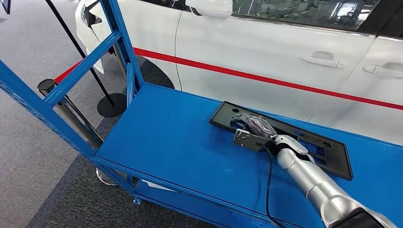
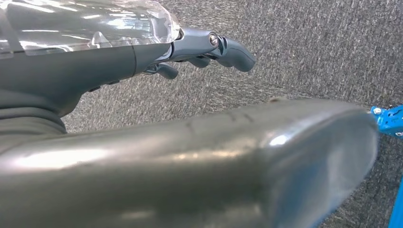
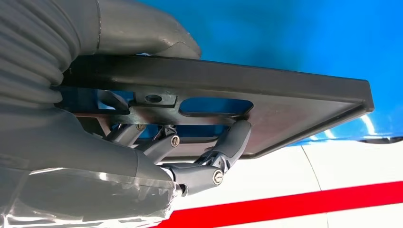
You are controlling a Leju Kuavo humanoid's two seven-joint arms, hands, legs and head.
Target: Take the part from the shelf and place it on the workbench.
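over the blue shelf (image 1: 176, 137), the right hand (image 1: 259, 129) clamps the black part (image 1: 328, 152), thumb at the near long edge and fingers over the top; that edge grip looks shallow, so lifting could tip it loose.

No readable text, labels, brand names, numbers or signs appear anywhere: none on the black part (image 1: 285, 137), the blue shelf (image 1: 176, 137), or the white car (image 1: 266, 52).

The flat black part (image 1: 304, 137) (slotted, rectangular) lies on the blue shelf (image 1: 176, 137), near its far edge.
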